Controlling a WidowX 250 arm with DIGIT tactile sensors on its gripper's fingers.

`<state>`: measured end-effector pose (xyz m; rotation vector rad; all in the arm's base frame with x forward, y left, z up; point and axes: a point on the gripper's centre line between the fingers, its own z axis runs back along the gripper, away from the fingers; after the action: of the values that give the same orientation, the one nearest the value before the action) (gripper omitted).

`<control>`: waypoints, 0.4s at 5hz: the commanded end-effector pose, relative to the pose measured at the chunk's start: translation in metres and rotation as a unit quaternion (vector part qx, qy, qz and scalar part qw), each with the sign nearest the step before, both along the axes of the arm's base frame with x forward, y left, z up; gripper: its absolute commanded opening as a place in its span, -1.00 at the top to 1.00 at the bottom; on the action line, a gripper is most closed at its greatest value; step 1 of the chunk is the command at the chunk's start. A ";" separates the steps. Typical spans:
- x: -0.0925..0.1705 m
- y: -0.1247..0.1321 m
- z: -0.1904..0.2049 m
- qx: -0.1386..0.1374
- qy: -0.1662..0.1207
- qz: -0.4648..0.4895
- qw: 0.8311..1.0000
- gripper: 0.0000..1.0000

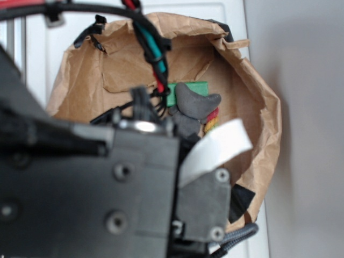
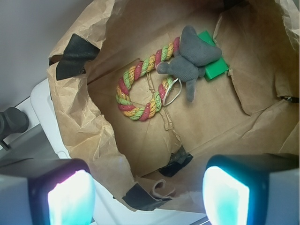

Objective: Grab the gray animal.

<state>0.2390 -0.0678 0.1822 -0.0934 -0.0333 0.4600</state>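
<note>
The gray animal point(image 2: 191, 60) lies on the floor of a brown paper bag point(image 2: 93, 117), resting partly on a green block point(image 2: 212, 63) and against the red-yellow-green rope ring point(image 2: 140, 91). The exterior view shows the gray animal point(image 1: 194, 103) past the arm, with the green block point(image 1: 189, 90) behind it. My gripper point(image 2: 147, 197) hangs above the bag's near rim, open and wide apart, with nothing between its fingers point(image 2: 70, 199). It is well short of the animal and above it.
The bag's crumpled walls point(image 1: 263, 123) rise all round the toys, patched with black tape point(image 2: 75, 54). The bag sits on a white surface point(image 2: 44, 117). The arm's body and cables point(image 1: 153, 54) block much of the exterior view.
</note>
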 end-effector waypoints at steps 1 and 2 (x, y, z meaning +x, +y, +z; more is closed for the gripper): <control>0.040 0.042 -0.040 -0.022 -0.042 0.151 0.987 -1.00; 0.047 0.048 -0.057 -0.011 -0.048 0.200 0.979 -1.00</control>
<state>0.2831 -0.0312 0.1132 -0.1042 -0.1068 0.8457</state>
